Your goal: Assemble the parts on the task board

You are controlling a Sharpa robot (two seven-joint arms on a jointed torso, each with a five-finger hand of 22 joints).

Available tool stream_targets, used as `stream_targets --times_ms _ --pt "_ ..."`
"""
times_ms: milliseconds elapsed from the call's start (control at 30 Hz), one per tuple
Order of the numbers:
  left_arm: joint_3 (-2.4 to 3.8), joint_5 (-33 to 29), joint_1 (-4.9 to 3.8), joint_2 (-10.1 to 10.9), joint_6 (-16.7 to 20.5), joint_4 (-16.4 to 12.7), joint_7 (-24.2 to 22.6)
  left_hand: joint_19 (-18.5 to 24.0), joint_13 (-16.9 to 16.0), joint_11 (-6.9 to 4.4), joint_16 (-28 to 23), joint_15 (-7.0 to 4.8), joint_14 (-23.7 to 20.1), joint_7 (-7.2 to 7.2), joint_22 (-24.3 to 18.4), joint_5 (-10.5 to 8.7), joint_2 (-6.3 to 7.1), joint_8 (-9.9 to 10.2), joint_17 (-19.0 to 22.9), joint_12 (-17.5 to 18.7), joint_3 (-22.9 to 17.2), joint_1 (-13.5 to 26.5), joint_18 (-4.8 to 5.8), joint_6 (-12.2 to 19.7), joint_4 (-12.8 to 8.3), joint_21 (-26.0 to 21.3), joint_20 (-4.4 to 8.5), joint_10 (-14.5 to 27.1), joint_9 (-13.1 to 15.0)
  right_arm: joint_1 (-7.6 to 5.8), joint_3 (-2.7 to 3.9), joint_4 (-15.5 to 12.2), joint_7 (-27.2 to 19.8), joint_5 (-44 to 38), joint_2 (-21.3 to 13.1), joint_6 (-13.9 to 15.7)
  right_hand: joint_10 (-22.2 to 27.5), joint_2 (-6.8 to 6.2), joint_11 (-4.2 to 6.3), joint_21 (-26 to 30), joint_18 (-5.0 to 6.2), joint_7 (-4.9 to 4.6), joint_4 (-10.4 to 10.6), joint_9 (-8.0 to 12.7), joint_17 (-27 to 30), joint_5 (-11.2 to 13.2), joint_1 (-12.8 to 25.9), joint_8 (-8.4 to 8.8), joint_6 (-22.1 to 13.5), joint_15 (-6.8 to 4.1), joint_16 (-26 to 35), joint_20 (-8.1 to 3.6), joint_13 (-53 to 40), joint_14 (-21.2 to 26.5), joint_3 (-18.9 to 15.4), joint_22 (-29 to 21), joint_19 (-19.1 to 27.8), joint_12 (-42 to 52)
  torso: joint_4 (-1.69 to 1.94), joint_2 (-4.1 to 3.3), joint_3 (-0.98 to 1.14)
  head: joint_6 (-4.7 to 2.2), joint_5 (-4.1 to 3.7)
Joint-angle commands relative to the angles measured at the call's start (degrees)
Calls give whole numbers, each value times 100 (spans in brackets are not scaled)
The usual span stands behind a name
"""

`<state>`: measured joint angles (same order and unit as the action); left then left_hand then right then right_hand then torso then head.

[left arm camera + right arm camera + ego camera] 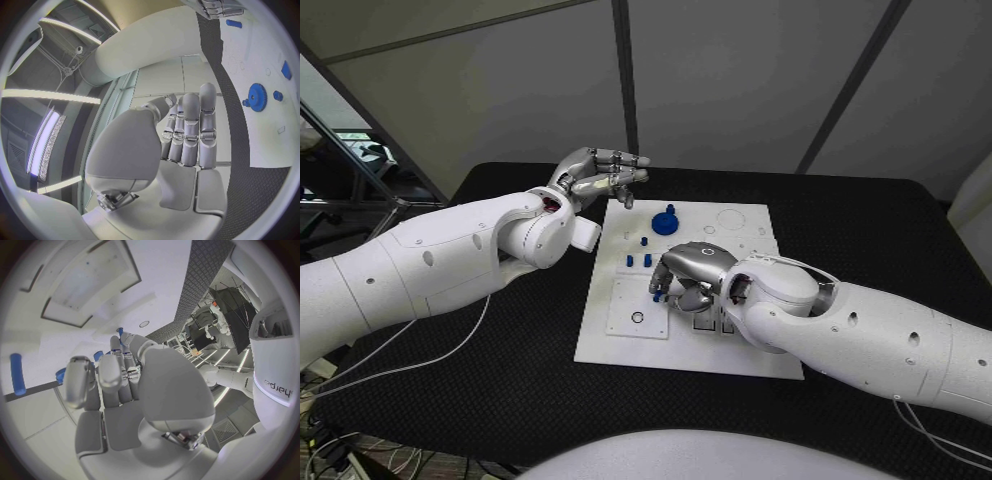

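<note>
The white task board (625, 345) lies mid-table. My right hand (697, 282) is bent down over its middle, fingertips (78, 377) curled around a small blue part (659, 286) (61, 375) above the board's surface. A blue gear (668, 222) (256, 96) stands near the far edge, with short blue pegs (642, 260) in a row between it and the right hand. One blue peg (17, 374) lies flat on the board. My left hand (600, 176) (187, 132) hovers above the board's far left corner, fingers held together with nothing seen in them.
Round outlines (730, 215) mark the board's far right part, and a small ring (636, 317) sits on a raised square plate near its front left. Black table (862, 230) surrounds the board. Loose cables (430, 350) hang at the table's left.
</note>
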<state>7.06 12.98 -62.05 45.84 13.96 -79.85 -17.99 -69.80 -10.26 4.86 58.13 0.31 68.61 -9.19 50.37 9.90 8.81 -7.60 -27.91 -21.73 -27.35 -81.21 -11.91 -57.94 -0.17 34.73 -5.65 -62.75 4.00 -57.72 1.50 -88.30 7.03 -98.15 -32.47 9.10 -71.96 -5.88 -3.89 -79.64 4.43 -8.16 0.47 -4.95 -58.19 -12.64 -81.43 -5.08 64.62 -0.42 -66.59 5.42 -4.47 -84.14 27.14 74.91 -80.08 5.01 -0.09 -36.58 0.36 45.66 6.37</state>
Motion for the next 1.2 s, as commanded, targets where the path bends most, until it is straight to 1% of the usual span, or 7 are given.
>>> stream_targets --times_ms 33,267,367,500,633,867,1200 --pt "4 -24 -12 -4 -75 -3 -43 52 -11 7 -23 -10 -34 -26 -10 -24 -69 -33 12 -36 18 16 144 -26 -30 -34 -2 57 -8 1 -2 9 33 -69 17 -138 -13 11 -7 -37 -102 -2 -18 -5 -5 -19 37 -28 50 -35 -32 -3 1 -165 30 203 -33 -26 -3 -3 1 9 3" --pt "4 -24 -13 -4 -85 -4 -37 52 -11 7 -23 -10 -34 -26 -10 -24 -69 -33 12 -36 18 16 144 -26 -30 -34 -2 57 -8 11 -15 43 106 -156 48 -200 -11 10 -9 -34 -101 -3 -18 -5 3 -20 42 -25 47 -34 -29 -2 1 -163 29 198 -28 -30 -1 0 0 20 10" --pt "4 -24 -14 -4 -91 -4 -35 52 -11 7 -23 -10 -34 -26 -10 -24 -69 -33 12 -36 18 16 144 -26 -30 -34 -2 57 -8 13 -67 44 139 -192 53 -187 24 -11 -23 -22 -96 -18 -15 1 23 -18 77 3 9 -23 -28 5 8 -152 18 182 -7 -62 -2 1 -1 23 10" --pt "4 -24 -15 -5 -97 -3 -33 52 -11 7 -23 -10 -34 -26 -10 -24 -69 -33 12 -36 18 16 144 -26 -30 -34 -2 57 -8 14 -123 65 144 -215 82 -138 269 -81 -109 7 -87 -108 9 48 52 -29 174 126 -204 46 -40 50 54 -128 15 147 43 -157 -4 1 -3 22 11" --pt "4 -24 -15 -7 -100 -2 -33 52 -11 7 -23 -10 -34 -26 -10 -24 -69 -33 12 -36 18 16 144 -26 -30 -34 -2 57 -8 15 -144 78 130 -222 101 -62 601 -174 -200 80 -62 -181 33 96 108 -37 263 164 -440 122 -33 119 84 -96 12 58 132 -146 -6 -1 -1 22 12" --pt "3 -24 -16 -4 -115 1 -24 52 -11 7 -23 -10 -34 -26 -10 -24 -69 -33 12 -36 18 16 144 -26 -30 -34 -2 57 -8 15 -156 43 141 -254 75 189 873 -252 -247 171 -27 -185 30 110 203 -40 307 152 -606 161 3 171 82 -53 -4 -52 237 -122 -7 3 0 21 11" --pt "2 -24 -15 -2 -148 22 -2 54 -14 8 -24 -9 -36 -26 -12 -24 -72 -34 17 -45 20 21 144 -25 -30 -38 -3 65 -9 17 -157 -195 81 -275 -117 879 1025 -322 -258 326 25 -178 43 111 363 -56 367 151 -705 175 96 191 77 0 -56 -239 398 -89 -11 6 4 -16 2"
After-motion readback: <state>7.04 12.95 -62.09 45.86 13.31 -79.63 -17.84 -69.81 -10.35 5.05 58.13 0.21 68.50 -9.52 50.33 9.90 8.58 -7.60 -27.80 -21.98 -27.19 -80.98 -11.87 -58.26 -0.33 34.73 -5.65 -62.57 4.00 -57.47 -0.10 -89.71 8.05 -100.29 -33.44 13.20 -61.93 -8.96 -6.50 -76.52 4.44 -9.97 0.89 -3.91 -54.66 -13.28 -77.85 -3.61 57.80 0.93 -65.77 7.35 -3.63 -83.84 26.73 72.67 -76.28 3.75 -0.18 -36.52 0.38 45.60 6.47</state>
